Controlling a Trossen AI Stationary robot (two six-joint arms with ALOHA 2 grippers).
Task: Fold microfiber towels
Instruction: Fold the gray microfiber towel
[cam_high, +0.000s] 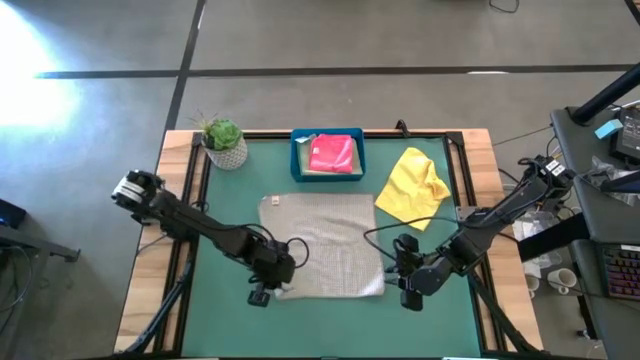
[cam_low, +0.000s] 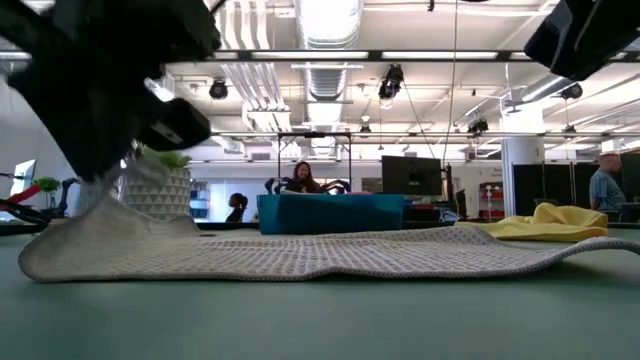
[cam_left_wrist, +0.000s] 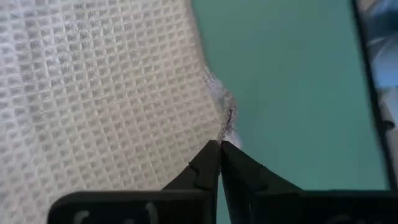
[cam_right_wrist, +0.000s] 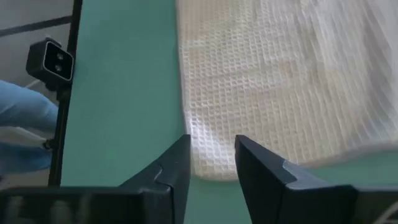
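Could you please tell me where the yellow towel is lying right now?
In the high view the yellow towel lies crumpled on the table's far right, just right of the blue tray and beyond the grey towel's far right corner.

Left fingers (cam_left_wrist: 205, 165) pinched on grey towel (cam_left_wrist: 99, 93) edge.

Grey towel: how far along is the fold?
Done: a pink towel lies folded in the blue tray. In hand: the grey towel lies flat, unfolded; the left end effector is shut on its near-left corner, and the right end effector stands open over its near-right corner, not gripping yet. Left: the grey fold itself, then the crumpled yellow towel.
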